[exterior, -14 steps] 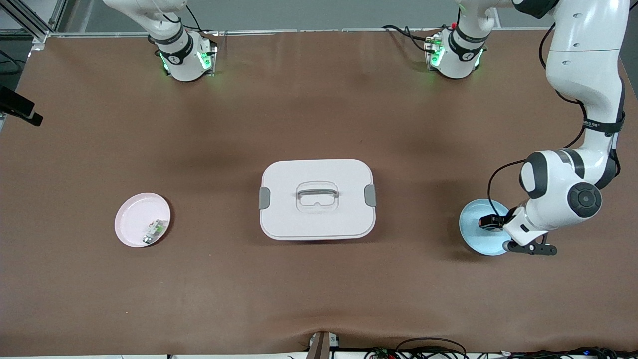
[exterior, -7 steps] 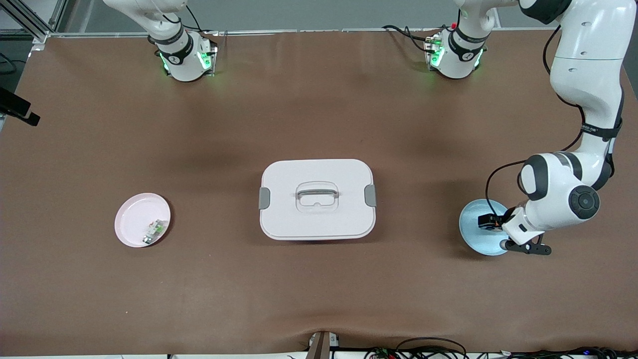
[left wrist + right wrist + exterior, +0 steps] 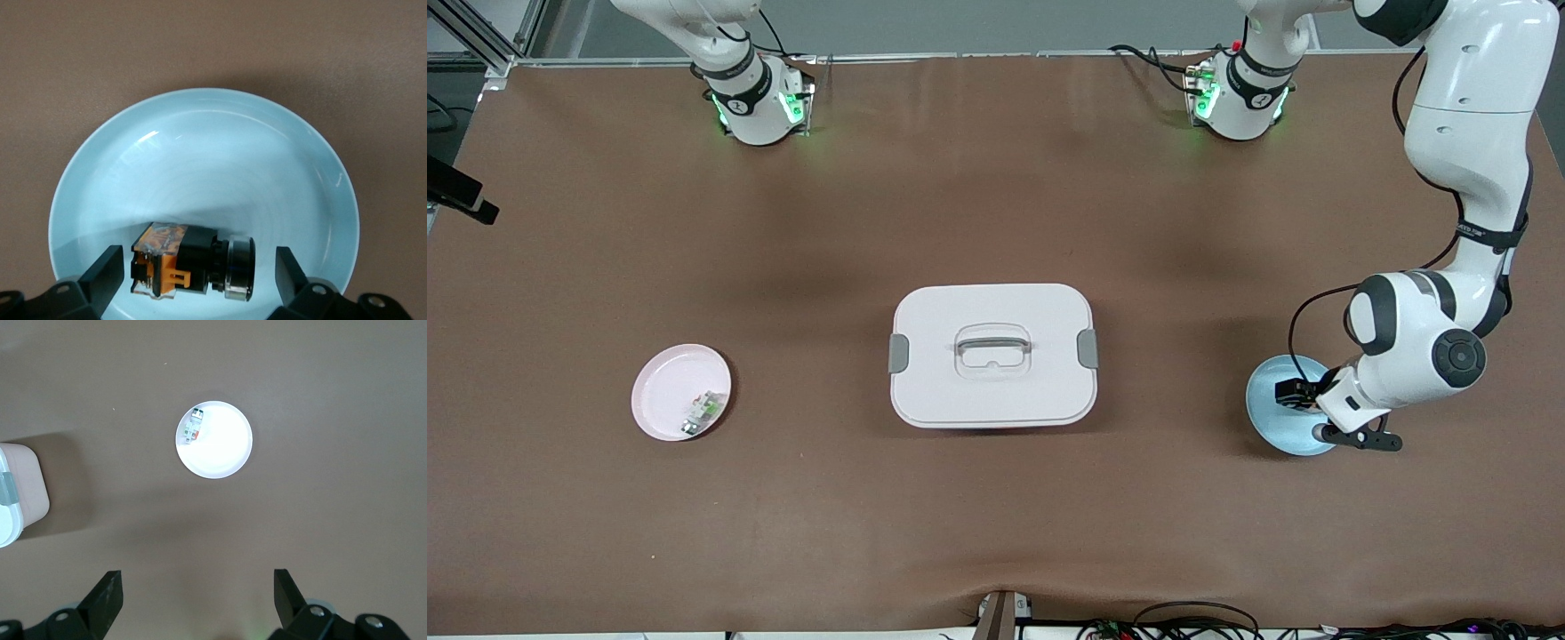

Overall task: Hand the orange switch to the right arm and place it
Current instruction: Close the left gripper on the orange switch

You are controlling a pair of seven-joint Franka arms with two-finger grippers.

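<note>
A: Where is the switch (image 3: 193,261)?

B: It lies on its side in the blue plate (image 3: 1272,404), at the left arm's end of the table. Only the left wrist view shows it plainly: black barrel, orange block at one end, a metal ring at the other. From the front, the left gripper (image 3: 1309,411) and its wrist cover most of it; I can make out only a dark bit there.

A: Has the gripper got hold of it?

B: No. In the left wrist view the 2 fingers (image 3: 107,273) stand wide apart, 1 on either side of the switch, touching nothing that I can see.

A: And the right gripper (image 3: 197,595)?

B: It shows only in part in the front view, at the far left edge. Its own wrist view shows the fingers spread wide with nothing between them, high over bare table, looking down on the pink plate (image 3: 660,400). The right arm (image 3: 720,62) waits.

A: What is in that plate?

B: A white-and-green part (image 3: 703,411) near the rim. Between the 2 plates, mid-table, sits a white box (image 3: 992,354) with a handle in its lid and grey clips at both ends; the right wrist view catches 1 corner of it.
</note>
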